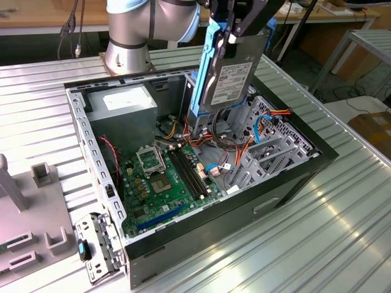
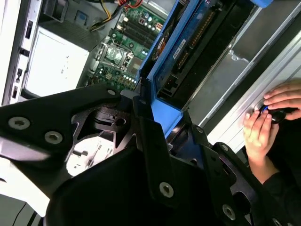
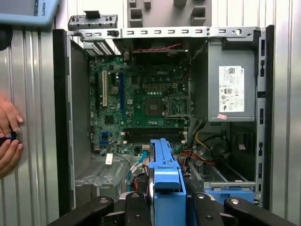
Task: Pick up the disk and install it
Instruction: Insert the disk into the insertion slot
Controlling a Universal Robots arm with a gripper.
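My gripper point(image 1: 232, 33) is shut on the disk point(image 1: 231, 82), a grey-metal drive with a white label and bright blue rails. The disk hangs upright and slightly tilted above the open computer case point(image 1: 82, 131), over the cables beside the metal drive cage point(image 1: 275, 143). In the first wrist view the blue rail point(image 3: 165, 176) runs out from between the black fingers point(image 3: 136, 207) over the case interior. In the second wrist view the disk point(image 2: 188, 47) sits clamped at its blue edge by my gripper point(image 2: 162, 117).
Inside the case lie a green motherboard point(image 1: 171, 177), a grey power supply point(image 1: 125, 101) and loose coloured cables point(image 1: 235, 155). A person's hands point(image 3: 7, 139) rest on the ribbed table beside the case. Grey fixtures point(image 1: 46, 177) stand at the exterior view's left.
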